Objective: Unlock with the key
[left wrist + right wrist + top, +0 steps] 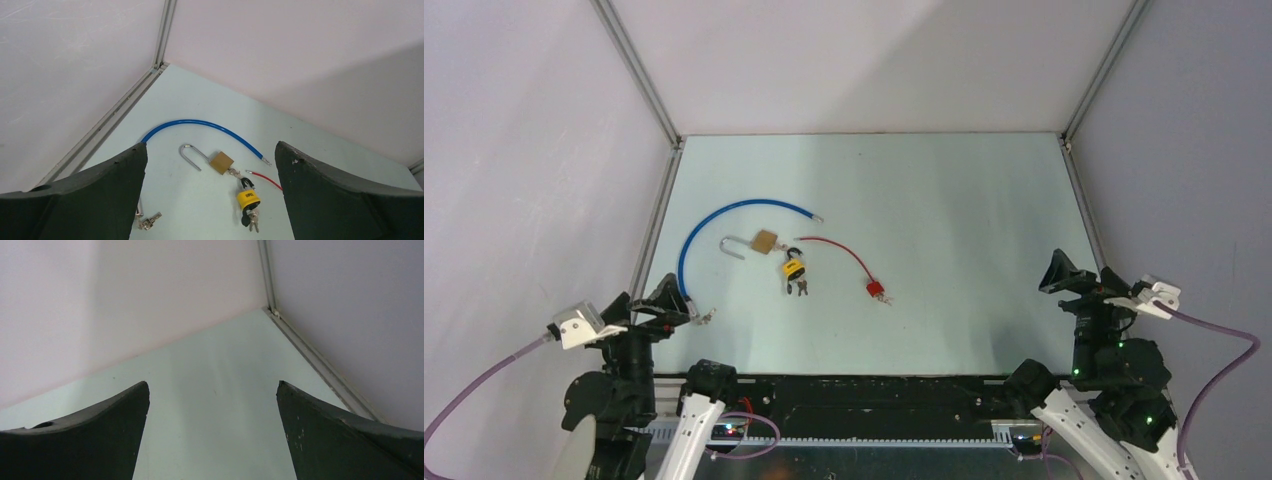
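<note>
A brass padlock [765, 241] [221, 162] lies left of the table's middle, its long silver shackle [189, 154] swung free at one end. A small silver key [233, 173] sits at its base. Right below lies a yellow padlock [793, 268] [248, 199] with a black shackle and a bunch of keys [799, 288] [251, 219] at its bottom. My left gripper [644, 300] [211, 145] hovers open near the front left, looking at the locks, holding nothing. At the front right my right gripper [1084, 280] [212, 383] is open over bare table.
A blue cable [714, 218] [200, 123] arcs round the locks, ending in a small metal fitting [707, 317] [150, 221] by my left gripper. A red cable [839, 250] [265, 179] runs to a small red lock [876, 290]. Walls with metal rails [656, 215] close in the table.
</note>
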Motion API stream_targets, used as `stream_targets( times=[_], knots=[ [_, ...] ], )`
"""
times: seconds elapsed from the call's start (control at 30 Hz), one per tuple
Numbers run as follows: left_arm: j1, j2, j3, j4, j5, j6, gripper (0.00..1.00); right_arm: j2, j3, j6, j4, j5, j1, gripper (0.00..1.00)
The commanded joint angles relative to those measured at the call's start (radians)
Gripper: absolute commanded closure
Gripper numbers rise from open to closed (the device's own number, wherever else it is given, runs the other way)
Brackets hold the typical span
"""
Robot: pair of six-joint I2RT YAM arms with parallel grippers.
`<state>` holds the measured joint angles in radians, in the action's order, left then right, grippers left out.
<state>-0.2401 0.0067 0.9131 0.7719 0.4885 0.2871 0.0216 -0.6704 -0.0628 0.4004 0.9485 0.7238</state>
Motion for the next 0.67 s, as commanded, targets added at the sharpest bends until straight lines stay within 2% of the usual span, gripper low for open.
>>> stream_targets(
  times=[0.0, 0.07, 0.37, 0.63],
  knots=[
    [-0.004, -0.045, -0.022, -0.015, 0.025, -0.002, 0.00, -0.107, 0.041, 0.043, 0.011, 0.045, -0.004, 0.01],
    [-0.004, -0.046, -0.028, -0.016, 0.034, 0.009, 0.00, -0.108, 0.044, 0.044, 0.022, 0.062, -0.006, 0.01],
    [-0.004, -0.044, -0.031, -0.037, 0.094, 0.029, 0.00, -0.114, 0.055, 0.014, 0.027, -0.031, -0.067, 0.00],
    [-0.005, -0.046, -0.040, -0.058, 0.121, 0.032, 0.00, -0.112, 0.072, -0.004, -0.002, -0.165, -0.207, 0.01]
  ],
)
